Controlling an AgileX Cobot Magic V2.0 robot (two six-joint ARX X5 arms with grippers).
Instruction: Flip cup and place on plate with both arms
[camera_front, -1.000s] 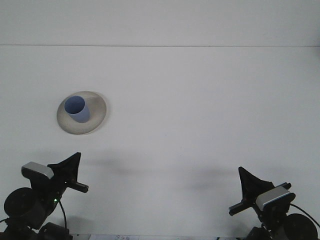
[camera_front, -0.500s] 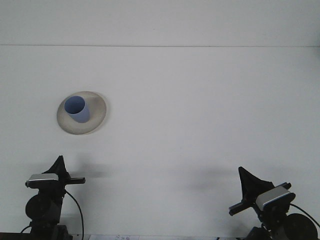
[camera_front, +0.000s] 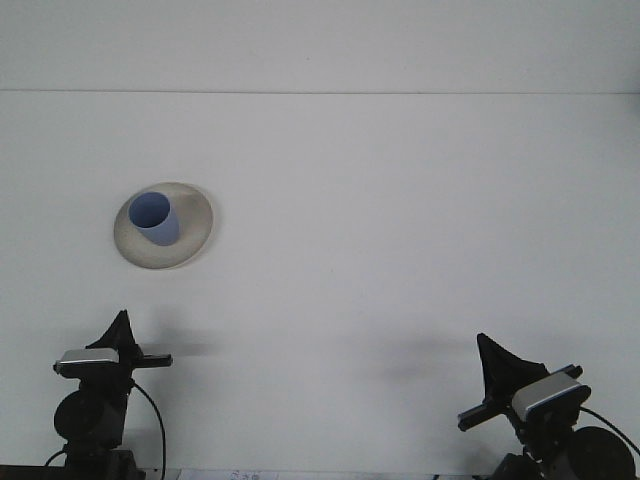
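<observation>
Front view shows the left gripper (camera_front: 122, 330) low at the near-left edge of the tabletop (camera_front: 400, 230), and the right gripper (camera_front: 492, 362) low at the near-right edge; each reads as a dark wedge holding nothing and touching nothing, and I cannot tell whether either is apart or together. Outward from the left one, toward the left side of the tabletop and well apart from both arms, a blue cup (camera_front: 153, 218) sits on a pale plate (camera_front: 195, 228), mouth up and facing the camera, apparently leaning a little. Judging by this, the flip and the placing look done, and the step in hand is parking the arms clear. If anything remains, the next move calls only for checking that the cup sits steady on the plate.
</observation>
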